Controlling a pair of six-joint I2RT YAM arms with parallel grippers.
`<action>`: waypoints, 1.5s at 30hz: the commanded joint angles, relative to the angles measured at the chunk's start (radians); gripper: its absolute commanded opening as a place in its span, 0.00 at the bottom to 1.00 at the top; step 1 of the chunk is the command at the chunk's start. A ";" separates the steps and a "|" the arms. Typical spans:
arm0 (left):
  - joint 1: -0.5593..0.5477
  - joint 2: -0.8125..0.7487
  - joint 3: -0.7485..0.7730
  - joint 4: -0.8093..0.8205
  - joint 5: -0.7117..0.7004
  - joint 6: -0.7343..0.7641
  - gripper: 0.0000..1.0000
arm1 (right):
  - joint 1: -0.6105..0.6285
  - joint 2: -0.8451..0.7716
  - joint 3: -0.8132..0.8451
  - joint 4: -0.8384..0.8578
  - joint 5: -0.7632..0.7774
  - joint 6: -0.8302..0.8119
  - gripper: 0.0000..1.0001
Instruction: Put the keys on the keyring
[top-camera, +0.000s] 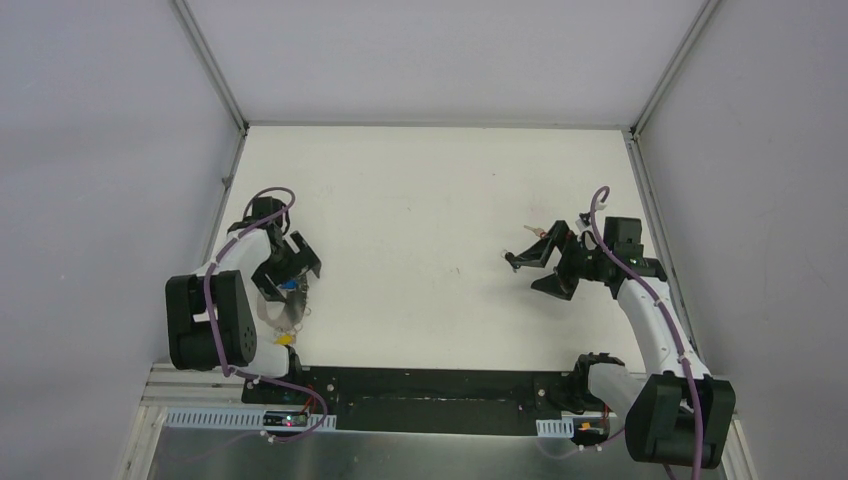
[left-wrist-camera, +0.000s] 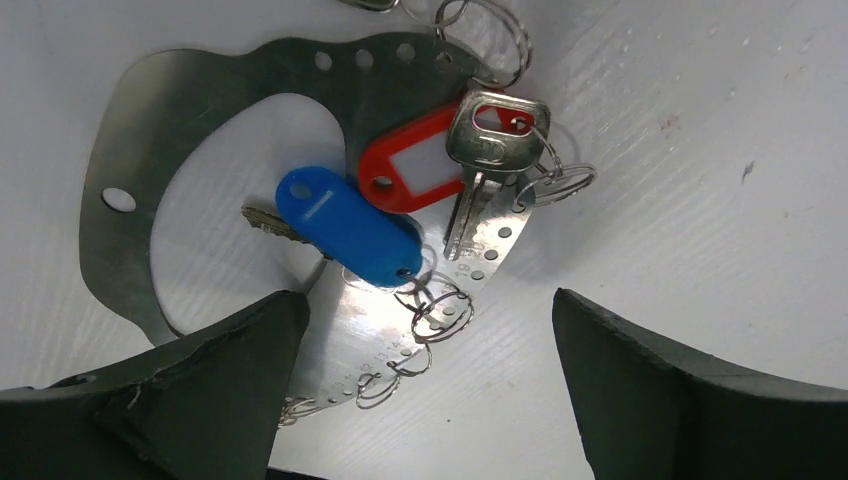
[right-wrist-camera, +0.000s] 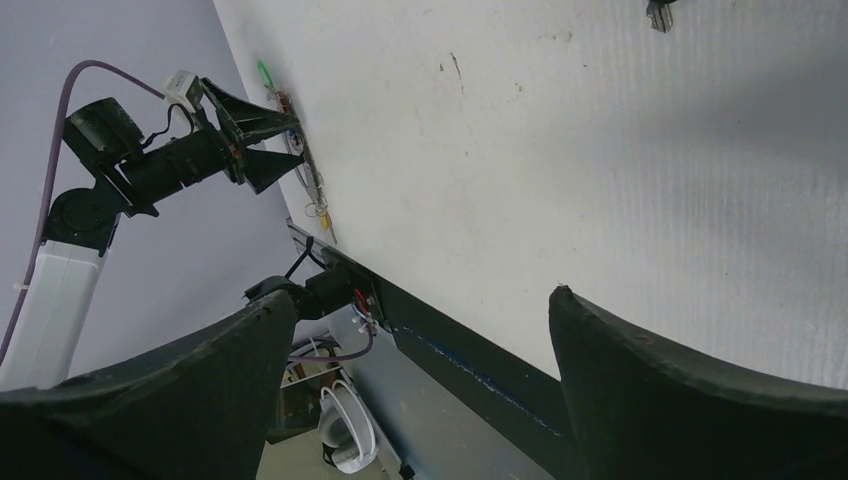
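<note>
Left gripper (left-wrist-camera: 425, 300) hovers over keys (left-wrist-camera: 478, 140) — jaws wide (right gripper (right-wrist-camera: 418, 293) likewise).

In the left wrist view, the blue tag (left-wrist-camera: 350, 225) lay over a key (left-wrist-camera: 262, 222), so only the blade tip showed past the tag's left end. The keyring (left-wrist-camera: 120, 150), a flat perforated metal band, passed out of sight behind one finger (left-wrist-camera: 200, 400) along its lower side. A metal piece (left-wrist-camera: 372, 4) at the top edge was cut off and could not be identified. The split rings (left-wrist-camera: 490, 35) beside it were cropped too.

From the top camera, the left gripper (top-camera: 290, 270) covered most of the keys (top-camera: 288, 287), and the bits (top-camera: 283, 338) below it were too small to name.

In the right wrist view, a dark object (right-wrist-camera: 658, 12) was clipped by the top edge.
</note>
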 joint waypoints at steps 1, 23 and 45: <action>0.001 0.035 -0.025 0.034 0.169 -0.004 0.99 | -0.002 -0.028 0.020 -0.029 -0.017 -0.011 1.00; -0.717 0.209 0.113 0.269 0.297 -0.421 0.99 | 0.010 0.043 0.073 -0.051 -0.022 -0.053 1.00; -0.615 -0.375 -0.134 0.130 0.114 -0.440 0.96 | 0.458 0.258 0.250 -0.030 0.242 -0.095 0.90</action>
